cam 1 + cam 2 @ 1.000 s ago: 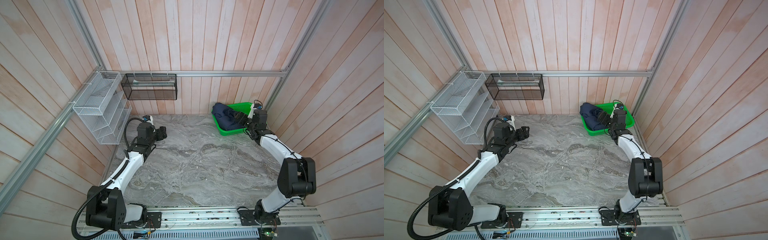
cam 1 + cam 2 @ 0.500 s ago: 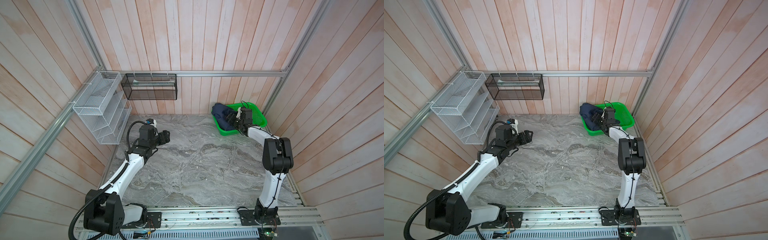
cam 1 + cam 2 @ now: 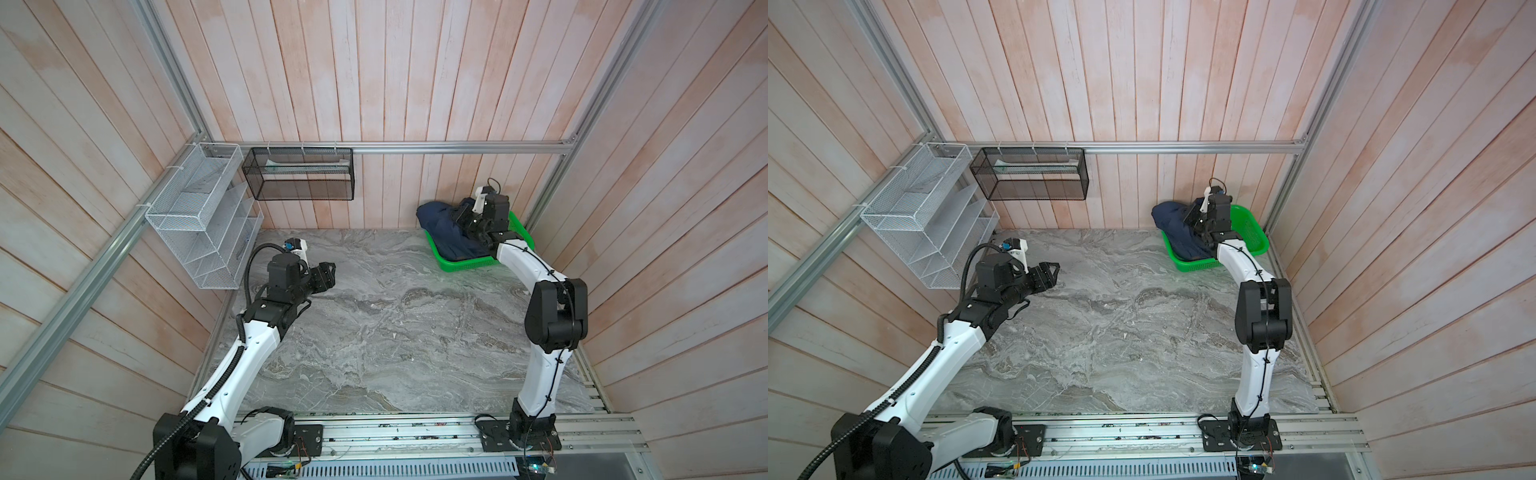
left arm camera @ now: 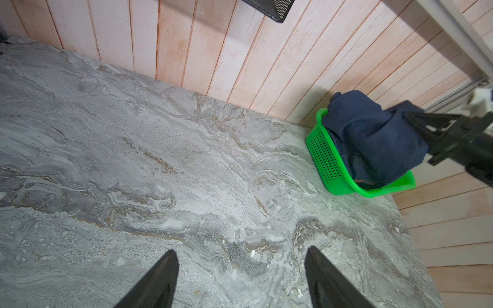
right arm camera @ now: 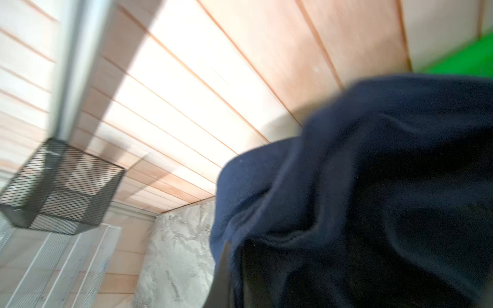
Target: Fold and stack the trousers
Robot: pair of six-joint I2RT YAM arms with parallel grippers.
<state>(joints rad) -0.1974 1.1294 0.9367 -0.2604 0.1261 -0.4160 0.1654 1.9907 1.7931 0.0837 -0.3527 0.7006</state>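
Right gripper [image 3: 460, 215] is clamped shut on a fold of the dark navy-blue denim trousers [image 3: 441, 226], with cloth pinched between its jaws. The trousers lie bunched in a green perforated plastic basket [image 3: 469, 264], heaped above its rim and spilling over one side. That basket stands in the far right corner of the grey marble-patterned worktop [image 3: 395, 328], against the pale wooden plank wall. Well apart, over the worktop's left side, the left gripper [image 4: 241, 254] hangs with fingers spread wide and nothing between them. Behind it, a black wire mesh basket [image 3: 299, 179] and a white mesh rack [image 3: 199, 226] hang on the walls.
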